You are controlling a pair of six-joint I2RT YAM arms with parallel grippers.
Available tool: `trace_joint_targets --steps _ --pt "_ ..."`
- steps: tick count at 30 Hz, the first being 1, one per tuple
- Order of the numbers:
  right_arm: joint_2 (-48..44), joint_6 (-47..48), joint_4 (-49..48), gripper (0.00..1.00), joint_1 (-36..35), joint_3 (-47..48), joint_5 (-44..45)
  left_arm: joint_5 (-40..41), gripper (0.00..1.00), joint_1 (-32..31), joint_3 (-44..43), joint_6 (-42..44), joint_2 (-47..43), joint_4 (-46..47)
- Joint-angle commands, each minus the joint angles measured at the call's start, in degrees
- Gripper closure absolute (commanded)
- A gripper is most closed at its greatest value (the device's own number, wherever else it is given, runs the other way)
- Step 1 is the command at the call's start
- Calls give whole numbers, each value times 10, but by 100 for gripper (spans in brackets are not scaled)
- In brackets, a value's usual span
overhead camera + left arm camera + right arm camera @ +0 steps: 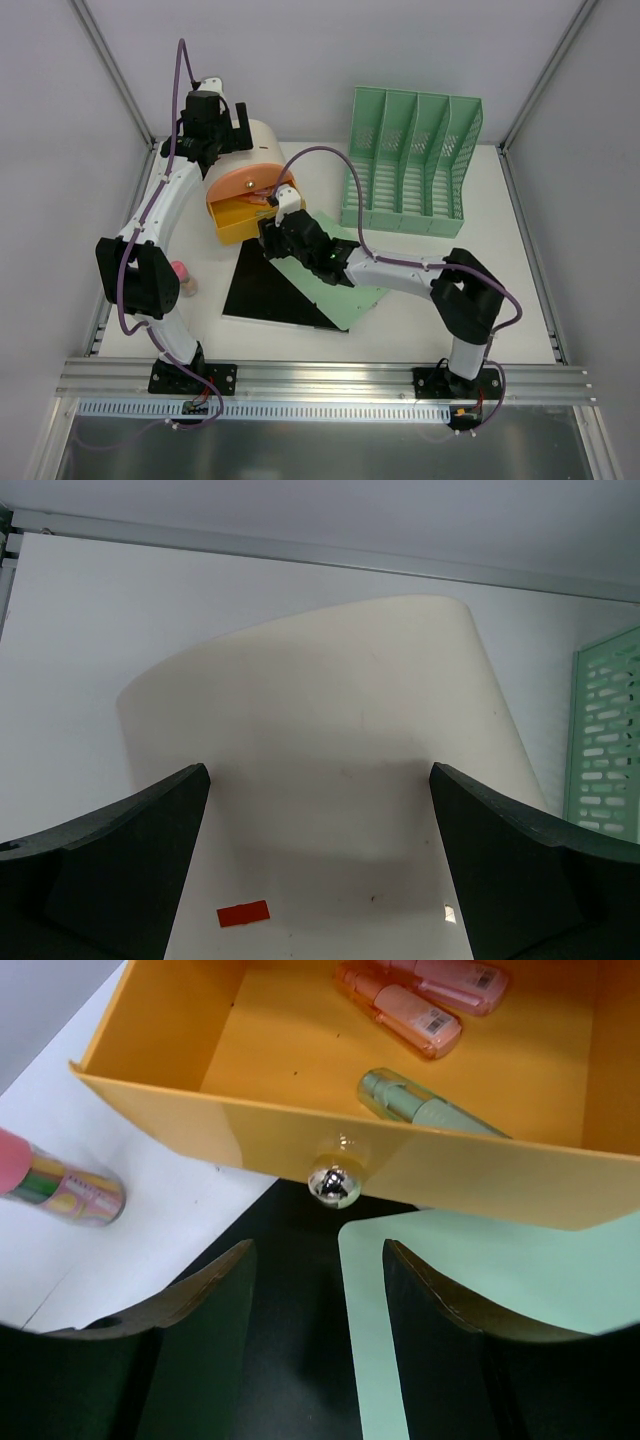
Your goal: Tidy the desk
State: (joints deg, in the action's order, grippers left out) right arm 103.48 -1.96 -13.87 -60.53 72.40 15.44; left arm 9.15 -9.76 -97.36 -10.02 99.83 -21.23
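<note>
Yellow drawer point(300, 1040) is standing pulled out of the cream organizer point(330, 710), which is sitting toward the back left of the desk point(400, 338). Pink tubes point(400, 1005) and a green tube point(420, 1105) are lying inside. The right gripper point(317, 1250) is hovering just in front of the chrome knob point(335, 1182), jaws parted and holding nothing, over the black sheet point(262, 292) and green sheet point(480, 1270). The left gripper point(320, 770) is poised at the organizer's curved body, jaws spread wide, clasping nothing. A pink-capped tube point(60, 1188) is standing upright on the desk beside the drawer. Risks, as I am judging them: shutting the drawer now would be leaving that tube out. A push landing off the knob could be skewing the drawer or sliding the whole organizer back — the left arm is not clamping it.
</note>
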Motion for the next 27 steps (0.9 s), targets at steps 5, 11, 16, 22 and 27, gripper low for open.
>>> trace_joint_targets --steps 5,11,16,22,27 --pt "56 15 -135 43 -3 41 77 1 5 1 15 9 -1 -50" --pt "95 57 -143 43 2 95 97 5 5 1 23 11 -5 -50" --pt "115 56 -149 43 16 130 89 6 5 1 24 11 -6 -51" --pt "139 56 -150 43 34 171 77 6 6 1 26 11 -6 -51" --pt "163 49 -143 42 44 203 66 8 6 0 28 12 -6 -51"
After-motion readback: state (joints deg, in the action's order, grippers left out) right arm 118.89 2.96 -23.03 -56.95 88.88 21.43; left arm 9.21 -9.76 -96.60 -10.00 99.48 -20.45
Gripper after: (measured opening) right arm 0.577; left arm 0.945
